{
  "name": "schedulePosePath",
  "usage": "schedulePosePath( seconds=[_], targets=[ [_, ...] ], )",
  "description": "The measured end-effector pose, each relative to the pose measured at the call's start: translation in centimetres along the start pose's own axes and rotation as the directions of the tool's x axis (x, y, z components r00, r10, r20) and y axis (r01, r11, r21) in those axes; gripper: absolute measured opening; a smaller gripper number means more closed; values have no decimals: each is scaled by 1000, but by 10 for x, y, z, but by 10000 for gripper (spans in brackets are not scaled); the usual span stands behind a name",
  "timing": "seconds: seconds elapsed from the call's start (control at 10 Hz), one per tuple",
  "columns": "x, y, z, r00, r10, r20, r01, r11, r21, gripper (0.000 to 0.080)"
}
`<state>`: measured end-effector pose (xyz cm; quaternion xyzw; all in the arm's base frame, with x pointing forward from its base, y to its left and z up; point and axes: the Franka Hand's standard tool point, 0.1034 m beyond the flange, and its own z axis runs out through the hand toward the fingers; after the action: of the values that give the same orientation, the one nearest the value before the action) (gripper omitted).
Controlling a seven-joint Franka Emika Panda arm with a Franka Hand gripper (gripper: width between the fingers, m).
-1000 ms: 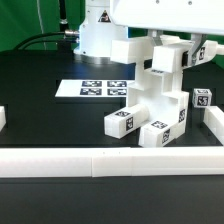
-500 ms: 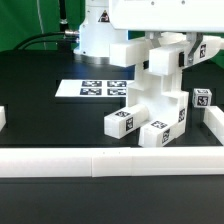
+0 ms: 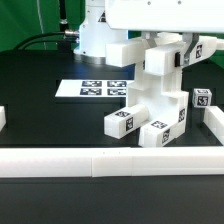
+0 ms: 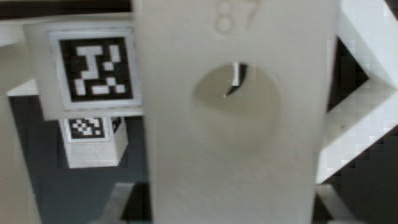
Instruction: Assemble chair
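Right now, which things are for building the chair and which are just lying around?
For the chair: tall white piece, stacked white pieces, loose tagged block.
Just lying about: marker board, low white rail.

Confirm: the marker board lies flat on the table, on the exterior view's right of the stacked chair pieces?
No: the exterior view shows the marker board flat on the table, but on that view's left of the stacked chair pieces.
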<state>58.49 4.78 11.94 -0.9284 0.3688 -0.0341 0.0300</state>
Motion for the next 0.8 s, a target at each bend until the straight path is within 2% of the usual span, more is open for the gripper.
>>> schedulePosePath(
  seconds=[0.8],
  targets=[
    [-3,3,8,1000,-3,7,3,1000,-11,284]
  ],
)
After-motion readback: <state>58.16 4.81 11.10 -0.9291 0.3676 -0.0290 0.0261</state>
